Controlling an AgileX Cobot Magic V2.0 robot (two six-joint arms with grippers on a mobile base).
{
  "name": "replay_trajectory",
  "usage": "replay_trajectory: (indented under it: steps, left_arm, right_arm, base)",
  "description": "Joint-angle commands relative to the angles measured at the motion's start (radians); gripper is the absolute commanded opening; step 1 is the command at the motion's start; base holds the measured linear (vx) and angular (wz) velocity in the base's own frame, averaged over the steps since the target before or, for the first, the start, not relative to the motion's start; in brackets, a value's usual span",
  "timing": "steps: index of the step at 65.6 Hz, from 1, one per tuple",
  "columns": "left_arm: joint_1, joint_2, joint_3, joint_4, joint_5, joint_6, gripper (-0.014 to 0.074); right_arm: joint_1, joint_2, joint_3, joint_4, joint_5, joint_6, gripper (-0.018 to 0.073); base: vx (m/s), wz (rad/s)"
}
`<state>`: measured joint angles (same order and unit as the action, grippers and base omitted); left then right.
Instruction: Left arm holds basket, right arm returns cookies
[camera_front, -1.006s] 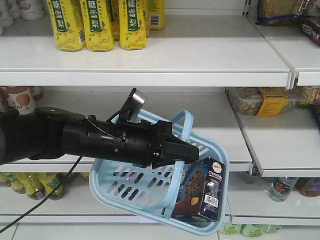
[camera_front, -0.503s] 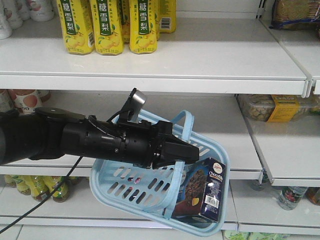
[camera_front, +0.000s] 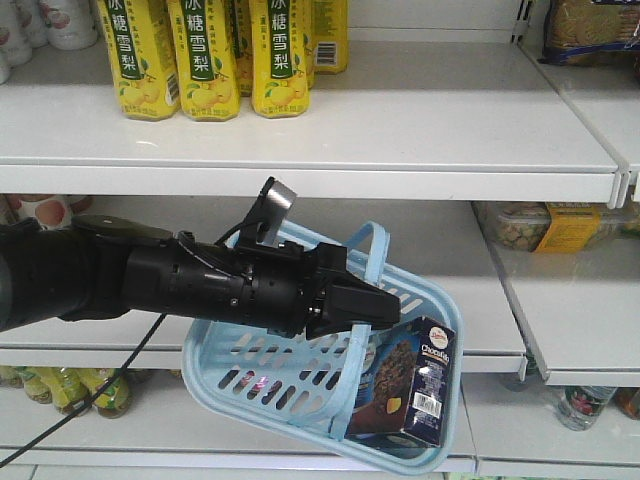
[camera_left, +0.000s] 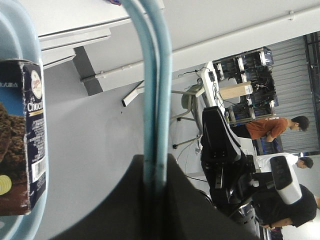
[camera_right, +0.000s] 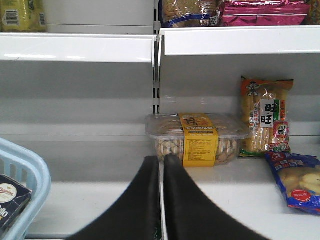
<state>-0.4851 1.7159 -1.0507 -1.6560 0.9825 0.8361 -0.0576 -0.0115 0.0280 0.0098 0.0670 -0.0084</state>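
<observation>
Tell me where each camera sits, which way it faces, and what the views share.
Exterior front-facing: stands back, faces the shelves; shows the left arm, its left claw shut on the basket by its handles, cookies inside.
Left wrist: on the left arm, looks along that claw and the handles toward people.
Right wrist: on the right arm, faces a shelf with a clear snack tub; right claw shut, empty.
All three share basket and cookies.

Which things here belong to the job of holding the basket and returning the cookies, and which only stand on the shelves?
Job:
- left gripper, shut on the handles
- basket
- cookies, in the basket
- right gripper, shut, empty

Only on the shelves:
- yellow drink bottles
- clear tub with yellow label
- snack bags
</observation>
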Motion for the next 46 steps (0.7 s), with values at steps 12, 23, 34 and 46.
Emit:
replay_trajectory:
  steps: [12, 23, 34, 46]
  left_arm:
    - [-0.003, -0.058, -0.026, -0.116, 0.07, 0.006, -0.0003]
    - [-0.003, -0.058, -0.026, -0.116, 0.07, 0.006, -0.0003]
    - [-0.003, -0.058, -0.026, -0.116, 0.07, 0.006, -0.0003]
    - [-0.003, -0.058, -0.026, -0.116, 0.07, 0.006, -0.0003]
  right_arm:
    - [-0.001, -0.008, 0.017, -0.01, -0.075, -0.002, -0.0006]
    - [-0.001, -0.008, 0.017, -0.01, -0.075, -0.002, -0.0006]
    - [-0.001, -0.008, 0.017, -0.01, -0.075, -0.002, -0.0006]
    - [-0.001, -0.008, 0.017, -0.01, -0.075, -0.002, -0.0006]
  base:
    - [0.07, -0.01]
    - [0.07, -0.02]
    - [0.08, -0.02]
    - [0.07, 0.01]
